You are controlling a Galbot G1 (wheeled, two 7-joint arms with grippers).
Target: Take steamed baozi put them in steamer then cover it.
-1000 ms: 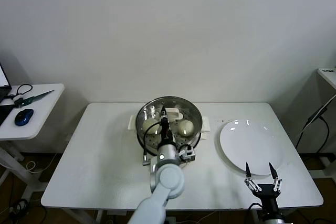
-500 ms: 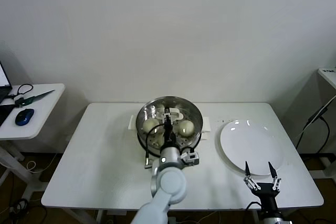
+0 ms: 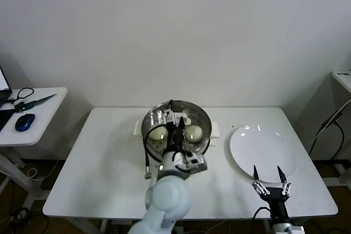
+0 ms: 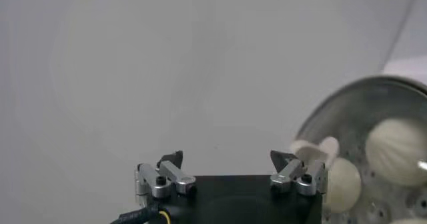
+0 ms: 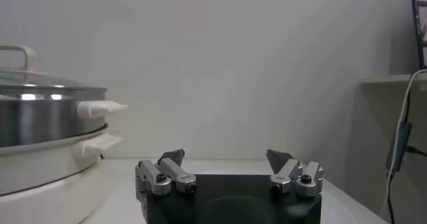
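The steamer point(image 3: 204, 120) is a shiny steel basket on a cream pot base at the table's back middle. The cover, a clear glass lid with a cream handle point(image 3: 185, 119), lies on it. Two baozi point(image 3: 158, 133) point(image 3: 194, 132) show through the glass; others are hidden behind my arm. My left gripper point(image 3: 175, 118) is open and empty, raised over the steamer. In the left wrist view the gripper point(image 4: 229, 157) is open, with the steamer point(image 4: 347, 115) and baozi point(image 4: 399, 151) beside it. My right gripper point(image 3: 269, 176) is open and empty near the front right; in its wrist view point(image 5: 225, 155) the covered steamer point(image 5: 40, 115) stands large at the left edge.
A flat white plate point(image 3: 263, 149) lies bare on the table's right side, just beyond my right gripper. A side table at the left holds a blue mouse point(image 3: 24, 121) and cables. A shelf edge point(image 3: 343, 75) and a cable stand at the far right.
My left arm has risen toward the head camera above the steamer, its gripper open and empty. My right gripper has shifted slightly up. The cover stays on the steamer.
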